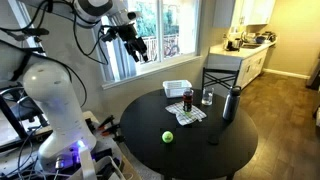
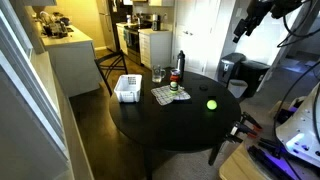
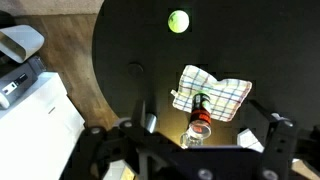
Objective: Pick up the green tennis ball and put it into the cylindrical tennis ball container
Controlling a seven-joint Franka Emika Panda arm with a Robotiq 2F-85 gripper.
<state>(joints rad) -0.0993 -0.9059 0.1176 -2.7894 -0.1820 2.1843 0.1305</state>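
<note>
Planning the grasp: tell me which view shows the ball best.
The wrist view: the ball lies unobstructed on the black table, seen from above and largest there. Both exterior views show it too, smaller but unblocked, from the side.

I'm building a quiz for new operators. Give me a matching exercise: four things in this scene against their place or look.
1 green tennis ball
2 cylindrical tennis ball container
3 gripper
4 bottle

A on the checkered cloth
B high above the table
C alone on bare black surface
D dark grey, tallest thing standing

Pairs: 1-C, 2-A, 3-B, 4-D.
</note>
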